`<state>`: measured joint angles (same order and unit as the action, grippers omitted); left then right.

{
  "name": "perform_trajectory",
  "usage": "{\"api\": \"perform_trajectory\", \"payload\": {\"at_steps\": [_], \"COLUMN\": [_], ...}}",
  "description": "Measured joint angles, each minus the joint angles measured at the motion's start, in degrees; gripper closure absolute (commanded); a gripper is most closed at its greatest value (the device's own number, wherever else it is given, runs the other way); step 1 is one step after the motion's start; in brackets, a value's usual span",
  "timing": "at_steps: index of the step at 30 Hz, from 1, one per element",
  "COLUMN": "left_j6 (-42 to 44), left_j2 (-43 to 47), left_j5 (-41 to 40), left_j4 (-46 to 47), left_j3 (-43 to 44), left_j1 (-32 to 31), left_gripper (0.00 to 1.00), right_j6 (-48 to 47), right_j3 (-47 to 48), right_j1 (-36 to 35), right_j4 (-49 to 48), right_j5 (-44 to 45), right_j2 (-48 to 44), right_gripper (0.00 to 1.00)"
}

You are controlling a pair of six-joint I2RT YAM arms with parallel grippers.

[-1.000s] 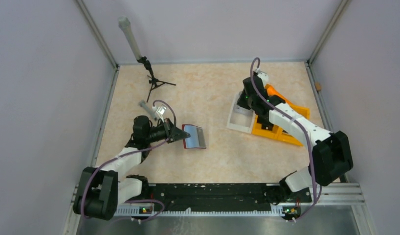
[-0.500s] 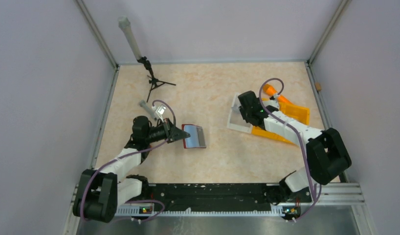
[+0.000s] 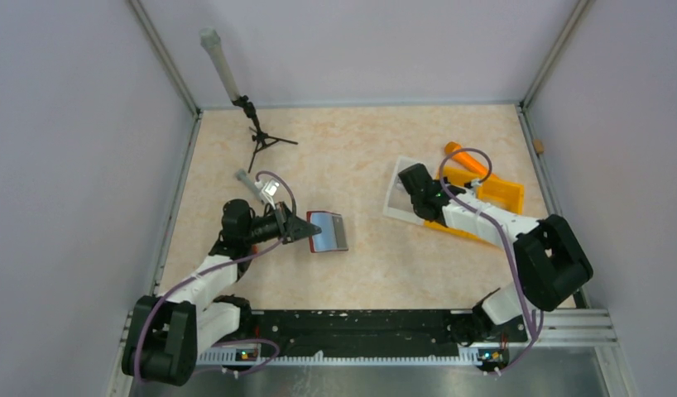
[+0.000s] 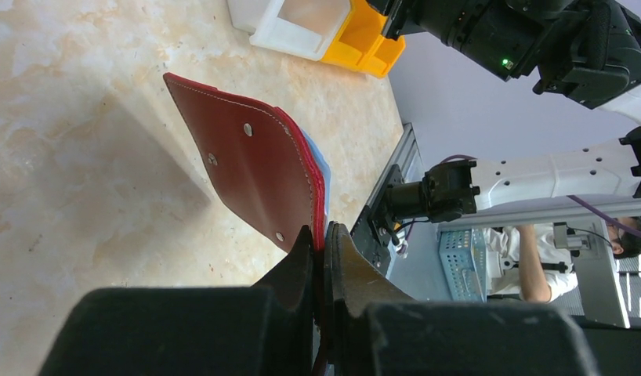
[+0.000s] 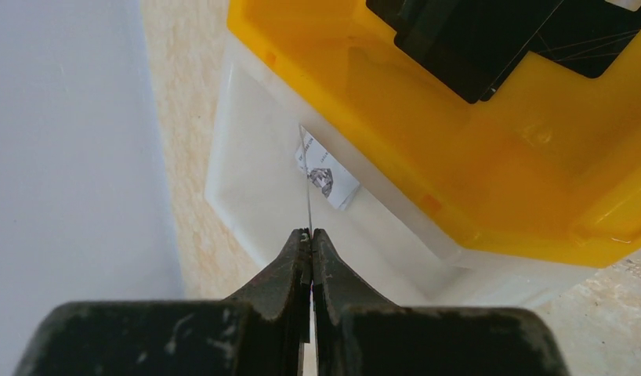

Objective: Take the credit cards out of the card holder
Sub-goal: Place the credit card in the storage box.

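Two grips split the work. The left gripper (image 4: 324, 235) is clamped tight on one edge of the card holder (image 4: 251, 176). It holds the dark red folder at a slant above the table (image 3: 360, 149), left of centre, with its open side turned right towards the other arm. That pose probably anchors the holder so a card can be pulled without dragging the whole thing along. A pale blue edge (image 4: 318, 160) peeks past the red cover; whether it is a card or the lining cannot be told.

On the right side of the table, the right gripper (image 5: 310, 233) is pinched shut on a thin credit card (image 5: 305, 180). The card is seen edge-on as a fine line running out from the fingertips. It hangs over the white tray (image 5: 247, 180), which sits against the orange tray (image 5: 458, 157). Gripping the card by one end likely lets it drop cleanly into the white tray, which looks like the intended drop-off spot.
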<state>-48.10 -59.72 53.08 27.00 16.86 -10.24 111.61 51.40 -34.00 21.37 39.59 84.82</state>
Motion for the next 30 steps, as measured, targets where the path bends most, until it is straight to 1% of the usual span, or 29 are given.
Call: {"api": "perform_trajectory", "payload": {"at_steps": [9,10,12,14,15,17,22,26,28,30], "left_j6": [0.0,0.0,0.0,0.02,0.02,0.02,0.02,0.07,0.15,0.26], "left_j2": [0.0,0.0,0.0,0.0,0.0,0.0,0.0,0.13,0.52,1.05], "left_j5": [-0.02,-0.02,-0.02,-0.04,-0.04,-0.04,-0.17,-0.35,-0.5,-0.59], "left_j4": [-0.02,-0.02,-0.02,-0.02,-0.04,-0.04,-0.13,-0.74,-1.27,-1.86], "left_j3": [-0.57,-0.57,-0.59,-0.59,-0.59,-0.59,-0.59,-0.59,-0.59,-0.59], "left_j1": [0.0,0.0,0.0,0.0,0.0,0.0,0.0,0.0,0.0,0.0], "left_gripper": [1.0,1.0,1.0,1.0,1.0,1.0,1.0,1.0,1.0,1.0], "right_j6": [5.03,5.27,5.75,6.08,6.1,5.62,5.42,3.96,0.22,-7.1], "right_j3": [2.84,3.02,3.02,3.02,3.04,3.08,3.39,3.37,3.37,3.45], "right_j1": [-0.87,-0.87,-0.98,-0.98,-0.98,-1.03,-1.51,-2.64,-3.34,-3.74], "right_j4": [-1.18,-1.55,-2.67,-3.74,-4.04,-4.33,-3.89,-1.49,-1.05,-1.27], "right_j5": [4.44,4.87,5.9,6.69,6.93,6.99,6.91,6.75,5.86,4.2], "right_j2": [6.6,7.17,8.04,8.66,8.92,9.49,9.25,5.97,2.99,-0.22], "right_gripper": [1.0,0.96,0.71,0.5,0.44,0.38,0.37,0.39,0.39,0.39]}}
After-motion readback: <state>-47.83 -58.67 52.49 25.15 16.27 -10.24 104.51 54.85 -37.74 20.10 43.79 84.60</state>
